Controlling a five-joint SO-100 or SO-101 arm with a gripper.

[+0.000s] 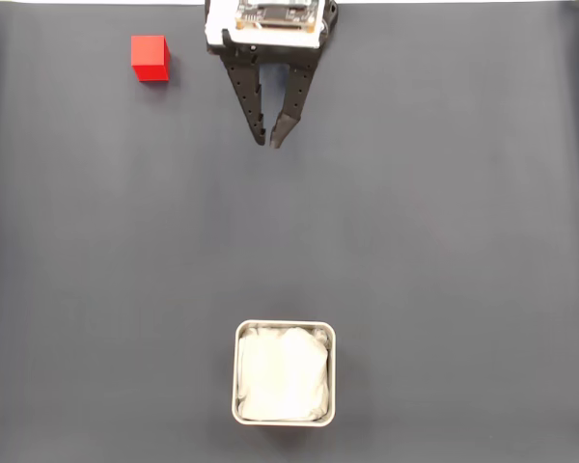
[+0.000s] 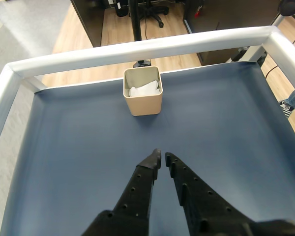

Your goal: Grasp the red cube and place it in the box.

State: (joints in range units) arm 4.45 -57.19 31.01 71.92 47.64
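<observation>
1. Fingers of the black arm hang near the top middle of the fixed view, drawn nearly together with just a slim gap at the tips, holding nothing
2. Red cube sits on the dark worktop at the upper left of the fixed view, off to the left of the fingers and apart from them
3. Box with a pale rim and crumpled white lining stands at the bottom middle, well apart from both cube and fingers
4. From the wrist view the fingers point toward the box, which stands close to the white rail at the worktop's far edge, wooden floor beyond it
</observation>
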